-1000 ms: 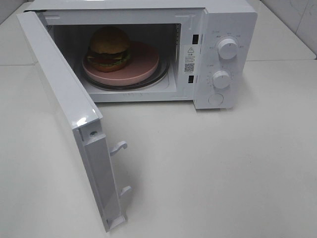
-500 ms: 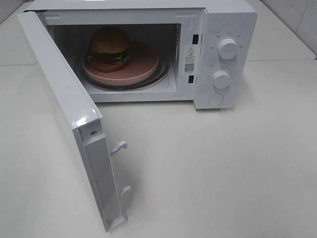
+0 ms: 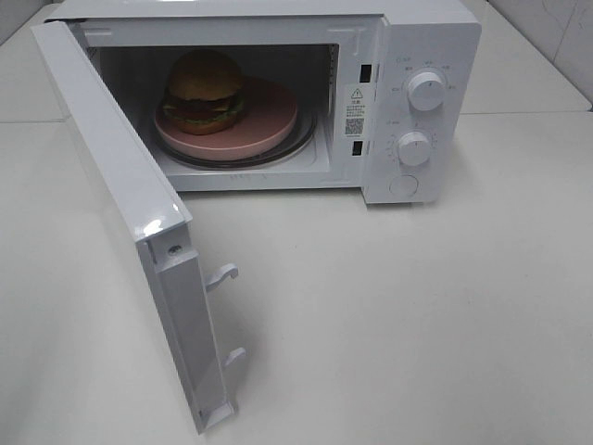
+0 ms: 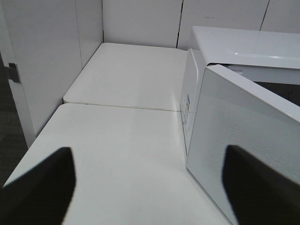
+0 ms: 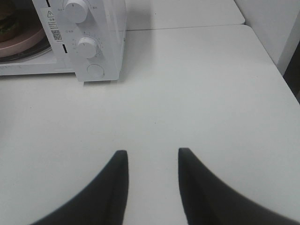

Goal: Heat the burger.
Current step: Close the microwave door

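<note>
**While the door hangs open, the burger sits inside the microwave**

As I look down from the high camera, the burger [image 3: 204, 88] rests on the pink dish [image 3: 269, 116], toward its left side, and the dish sits on the glass turntable [image 3: 310, 139] inside the white microwave [image 3: 431, 37]. The door [image 3: 107, 167] stands swung wide to the left, its latch hooks pointing to the right.

Neither arm shows from up there. Through the left wrist camera I see my left gripper [image 4: 147, 150] with its fingers spread wide and nothing between them, just beside the outer face of the door. My right gripper [image 5: 152, 152] is parted by a narrower gap, also empty, above bare table, well apart from the control panel with its two knobs.
</note>
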Available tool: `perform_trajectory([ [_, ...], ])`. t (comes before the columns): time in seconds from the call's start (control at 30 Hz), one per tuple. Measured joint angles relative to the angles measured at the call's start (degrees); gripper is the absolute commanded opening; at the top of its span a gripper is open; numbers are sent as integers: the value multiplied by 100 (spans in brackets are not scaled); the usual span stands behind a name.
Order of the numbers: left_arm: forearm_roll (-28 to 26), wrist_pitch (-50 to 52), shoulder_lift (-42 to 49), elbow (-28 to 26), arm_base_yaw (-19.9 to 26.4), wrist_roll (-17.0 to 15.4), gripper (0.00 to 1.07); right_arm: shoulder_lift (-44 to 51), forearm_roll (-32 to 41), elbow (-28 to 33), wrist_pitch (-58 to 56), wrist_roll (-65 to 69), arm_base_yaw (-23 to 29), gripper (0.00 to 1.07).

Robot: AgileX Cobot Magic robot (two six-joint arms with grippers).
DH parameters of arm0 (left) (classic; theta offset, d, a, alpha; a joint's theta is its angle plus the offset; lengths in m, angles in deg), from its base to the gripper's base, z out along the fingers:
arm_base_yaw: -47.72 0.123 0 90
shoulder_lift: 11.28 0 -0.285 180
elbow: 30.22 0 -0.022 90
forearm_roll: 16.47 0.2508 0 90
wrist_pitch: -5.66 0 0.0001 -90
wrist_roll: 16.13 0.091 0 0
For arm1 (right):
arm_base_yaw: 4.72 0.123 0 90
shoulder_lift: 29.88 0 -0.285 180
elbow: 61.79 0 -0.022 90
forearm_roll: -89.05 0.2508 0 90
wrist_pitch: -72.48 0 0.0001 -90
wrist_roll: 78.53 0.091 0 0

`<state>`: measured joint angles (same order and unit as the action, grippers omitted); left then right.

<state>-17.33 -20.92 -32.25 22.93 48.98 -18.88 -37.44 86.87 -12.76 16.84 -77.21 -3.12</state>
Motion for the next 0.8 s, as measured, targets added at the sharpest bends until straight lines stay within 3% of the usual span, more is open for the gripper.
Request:
perform_trajectory([
  [0.03, 0, 470, -155, 212, 0, 92, 4, 0, 0, 0, 0, 0, 0, 38],
  [0.1, -11, 745, -235, 332, 0, 103, 0, 0, 0, 0, 0, 0, 0, 38],
  [0.23, -103, 1856, -550, 796, 0, 109, 0, 0, 0, 0, 0, 0, 0, 38],
  [0.57, -109, 2939, -1238, 1278, 0, 275, 0, 0, 0, 0, 0, 0, 0, 38],
  [0.8, 11, 4257, -2309, 1593, 0, -69, 0, 0, 0, 0, 0, 0, 0, 38],
])
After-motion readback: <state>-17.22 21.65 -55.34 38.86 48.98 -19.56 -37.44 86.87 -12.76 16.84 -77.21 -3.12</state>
